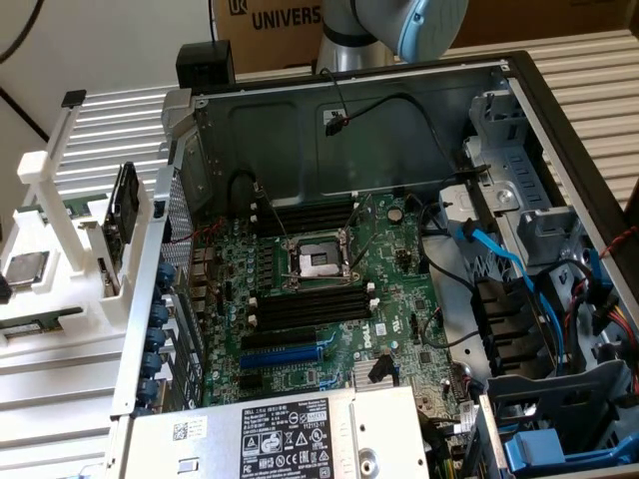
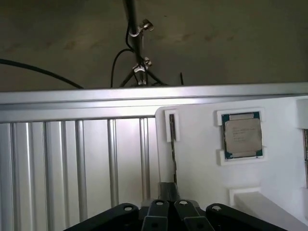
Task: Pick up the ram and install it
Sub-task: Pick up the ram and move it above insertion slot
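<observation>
Gripper (image 2: 169, 195), open or shut I cannot tell, is lined up with the ram (image 2: 172, 144), standing on edge in its white tray (image 2: 202, 163) for easy grabbing.

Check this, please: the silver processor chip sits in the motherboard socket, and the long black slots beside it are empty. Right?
Not quite. The silver processor chip rests in the white holder, as the wrist view shows, not in the motherboard socket. The long black slots beside the socket are empty.
</observation>
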Controlling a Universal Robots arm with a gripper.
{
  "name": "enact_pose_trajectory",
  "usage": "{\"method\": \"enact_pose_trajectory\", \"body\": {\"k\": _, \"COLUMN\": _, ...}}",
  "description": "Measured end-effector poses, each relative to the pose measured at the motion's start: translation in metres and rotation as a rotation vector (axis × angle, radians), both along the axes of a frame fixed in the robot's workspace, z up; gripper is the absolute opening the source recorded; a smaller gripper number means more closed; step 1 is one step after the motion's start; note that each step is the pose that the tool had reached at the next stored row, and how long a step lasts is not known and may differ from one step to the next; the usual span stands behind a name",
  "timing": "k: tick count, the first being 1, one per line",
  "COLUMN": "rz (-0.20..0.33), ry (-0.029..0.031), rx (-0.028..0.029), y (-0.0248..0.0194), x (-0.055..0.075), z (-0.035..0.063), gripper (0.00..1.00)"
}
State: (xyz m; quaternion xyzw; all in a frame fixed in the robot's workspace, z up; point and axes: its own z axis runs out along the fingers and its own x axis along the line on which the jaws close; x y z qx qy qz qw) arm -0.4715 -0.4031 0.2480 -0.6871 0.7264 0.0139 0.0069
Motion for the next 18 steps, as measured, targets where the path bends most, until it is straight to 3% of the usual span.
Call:
{"method": "enact_pose_trajectory", "body": {"k": 7, "rz": 0.000, "ry": -0.0001, "rx": -0.0039, "y": 0.0084, "x": 0.008, "z": -0.0113, "gripper": 0.11}}
{"method": "enact_pose_trajectory", "body": {"k": 13, "rz": 0.001, "ry": -0.0001, "rx": -0.0122, "y": 0.0169, "x": 0.009, "z": -0.0220, "gripper": 0.11}}
{"method": "enact_pose_trajectory", "body": {"k": 18, "rz": 0.002, "ry": 0.0000, "rx": -0.0143, "y": 0.0180, "x": 0.009, "z": -0.0243, "gripper": 0.11}}
